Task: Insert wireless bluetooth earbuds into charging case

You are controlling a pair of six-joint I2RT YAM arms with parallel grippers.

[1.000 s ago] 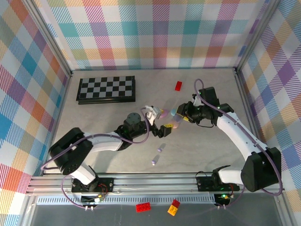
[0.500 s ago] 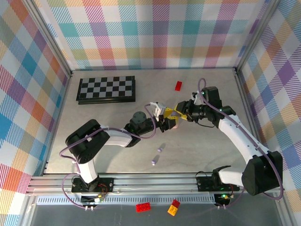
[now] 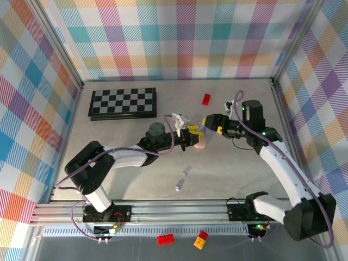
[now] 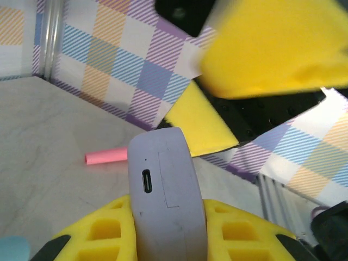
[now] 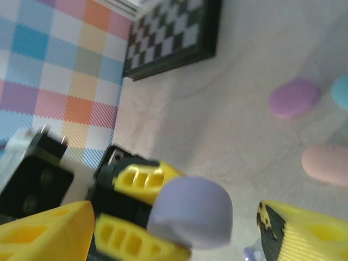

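**Top external view: left gripper point(image 3: 191, 137) clamped on a rounded lilac charging case point(image 4: 163, 190), right gripper point(image 3: 209, 123) spread beside it**

The two grippers meet at the middle of the frame, above the grey marbled table point(image 3: 125, 163). Below them, lower centre and well apart from both, lie the two earbuds point(image 3: 185, 173) point(image 3: 178, 186). They are tiny, glossy, pale-purple plastic stems, one just below and left of the other. A pink oval case point(image 3: 200, 145) sits just under the grippers. A black-and-white chessboard point(image 3: 123, 102) lies at upper left and a red toy brick point(image 3: 206, 99) at upper centre.

The left wrist view adds detail that the top view is too far away to show. The lilac charging case stands upright between the yellow fingers point(image 4: 98, 239), lid shut, with a charging port in its near face. A small pink stem-like piece point(image 4: 106, 157) lies on the table at mid-left; I cannot tell whether it is an earbud.

The right wrist view shows the right gripper's own yellow fingers point(image 5: 46, 231) wide apart at the bottom corners. The lilac charging case sits between them, with a gap showing on its right side. At the right edge lie a purple oval case point(image 5: 293, 98) and, to the right of it, the edge of a light-blue case point(image 5: 341, 89).
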